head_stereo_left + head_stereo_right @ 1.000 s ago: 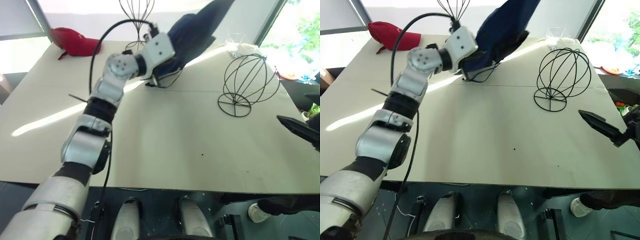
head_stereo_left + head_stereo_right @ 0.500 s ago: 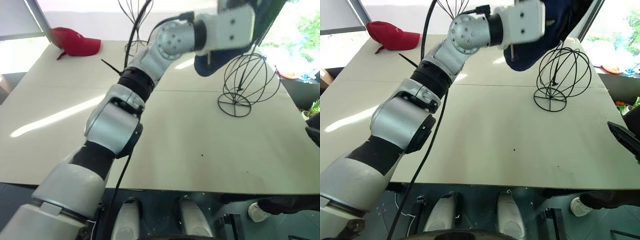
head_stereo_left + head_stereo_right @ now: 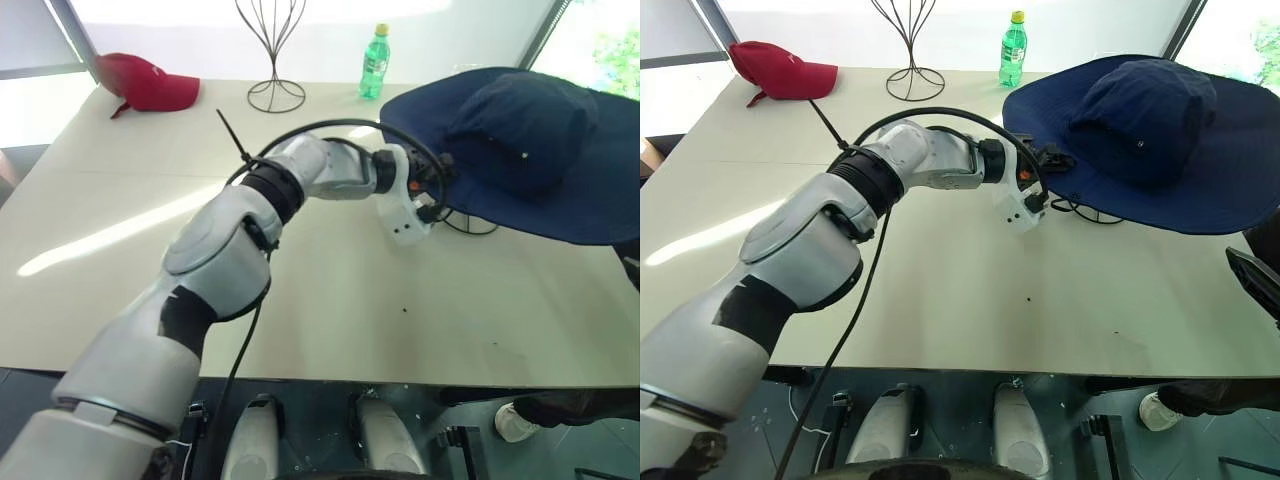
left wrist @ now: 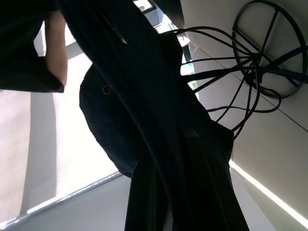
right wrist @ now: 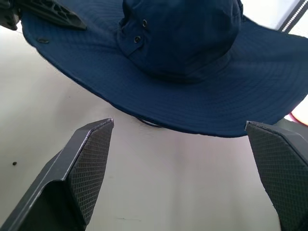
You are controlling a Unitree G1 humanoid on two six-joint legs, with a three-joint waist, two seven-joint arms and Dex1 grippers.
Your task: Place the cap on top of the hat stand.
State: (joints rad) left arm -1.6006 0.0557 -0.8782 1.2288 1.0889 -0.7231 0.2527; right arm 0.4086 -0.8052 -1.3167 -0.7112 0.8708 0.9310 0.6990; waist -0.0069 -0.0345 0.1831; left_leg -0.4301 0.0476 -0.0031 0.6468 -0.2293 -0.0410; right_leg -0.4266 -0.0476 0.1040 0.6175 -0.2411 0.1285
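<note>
The cap (image 3: pixel 1150 130) sits crown-up over the hat stand (image 4: pixel 250 91) at the right of the table (image 3: pixel 940 300), its wide brim spread flat and hiding nearly all of the wire cage. In the eye views only a few black wires and part of the ring base peek out under the brim's near-left edge. From below, the left wrist view shows the cage wires rising from the round base into the dark underside of the cap.

The left gripper (image 3: pixel 1048 158) reaches across from the left, pointing right, and is clamped on the left edge of the brim, its fingers pressed together on the fabric. In the right wrist view its black fingertips (image 5: pixel 53 12) lie on top of the brim's rim.

The right gripper (image 5: pixel 180 159) is off the table's near-right side, holding nothing, its two textured fingers spread wide apart and aimed at the cap from the near side, well clear of the brim.

On the far side of the table stand a tulip stand (image 3: pixel 272 50) and a green bottle (image 3: pixel 1012 48). A red cap (image 3: pixel 145 82) lies at the far-left corner.
</note>
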